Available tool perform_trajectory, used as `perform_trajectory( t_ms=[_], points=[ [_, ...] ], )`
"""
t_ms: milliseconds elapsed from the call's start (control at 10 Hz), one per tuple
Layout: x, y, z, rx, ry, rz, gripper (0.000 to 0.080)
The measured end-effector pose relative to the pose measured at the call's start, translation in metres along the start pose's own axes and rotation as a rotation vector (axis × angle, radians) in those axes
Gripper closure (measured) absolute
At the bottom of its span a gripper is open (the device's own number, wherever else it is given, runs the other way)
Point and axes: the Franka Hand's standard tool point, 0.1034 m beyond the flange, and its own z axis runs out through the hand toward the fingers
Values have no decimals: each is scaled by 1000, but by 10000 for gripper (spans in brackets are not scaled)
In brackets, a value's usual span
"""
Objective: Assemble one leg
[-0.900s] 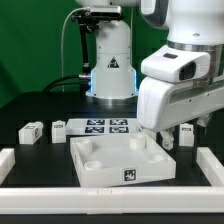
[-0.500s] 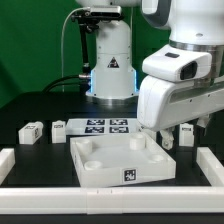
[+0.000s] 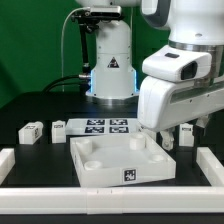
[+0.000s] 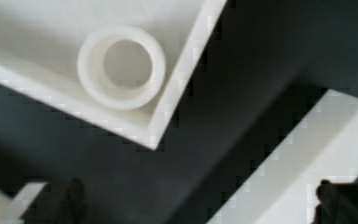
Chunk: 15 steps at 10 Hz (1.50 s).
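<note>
White panel (image 4: pixel 43 35) with its round socket (image 4: pixel 123 65) lies just ahead of the gripper (image 4: pixel 185 202), fingers wide apart and empty; a white frame lies near them, untouched.

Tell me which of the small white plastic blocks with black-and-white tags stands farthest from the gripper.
The small white leg at the exterior view's far left, outside its neighbouring leg; the rest stand nearer the gripper.

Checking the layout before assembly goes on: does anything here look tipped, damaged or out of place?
Nothing stands out. The large white square panel lies flat, sockets up; small white tagged leg blocks sit beside the marker board; the gripper hangs open near the panel's near right corner.
</note>
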Motion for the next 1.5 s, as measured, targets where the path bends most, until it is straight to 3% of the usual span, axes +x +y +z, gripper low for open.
perform_trajectory(
  t_ms=[200, 400, 800, 900, 1100, 1300, 1500],
  points=[
    [-33, 13, 6, -7, 16, -250, 150],
    [-38, 15, 3, -19, 13, -298, 150],
    [-39, 15, 5, -18, 13, -307, 150],
    [-47, 18, 6, -51, 46, -458, 150],
    [-79, 10, 15, -43, 33, -676, 150],
    [-79, 2, 19, -79, 14, -836, 150],
    [-91, 11, 18, -79, 8, -820, 150]
  ],
)
